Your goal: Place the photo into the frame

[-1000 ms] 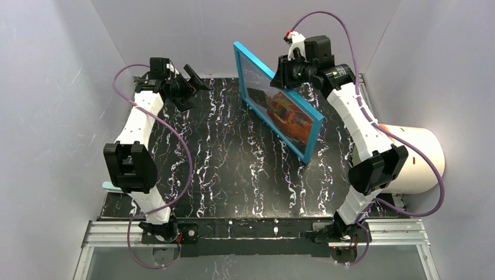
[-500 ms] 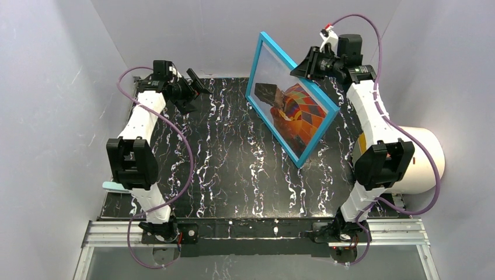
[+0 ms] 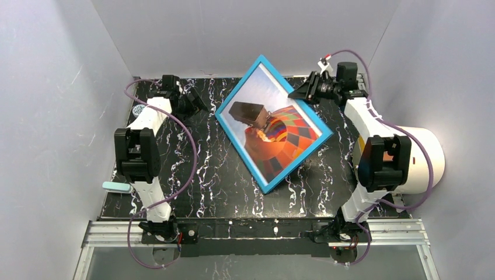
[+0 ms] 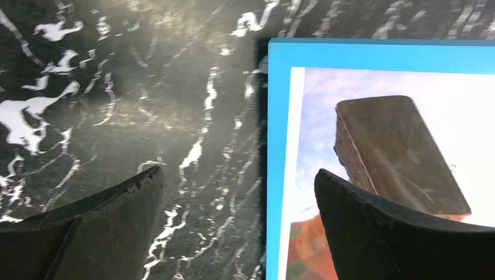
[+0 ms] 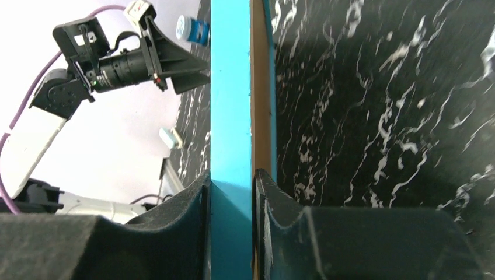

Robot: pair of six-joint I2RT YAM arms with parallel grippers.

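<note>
Being rigid, glazed and likely fragile, the frame [image 3: 240, 87] is pinched at its rim by the right gripper [image 5: 232, 178]; the left gripper [image 4: 239, 181] is spread, empty.

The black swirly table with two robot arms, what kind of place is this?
Probably a robot lab booth, not a home: the left arm and right arm bolted to a metal rail, plain pale walls boxing in the table.
</note>
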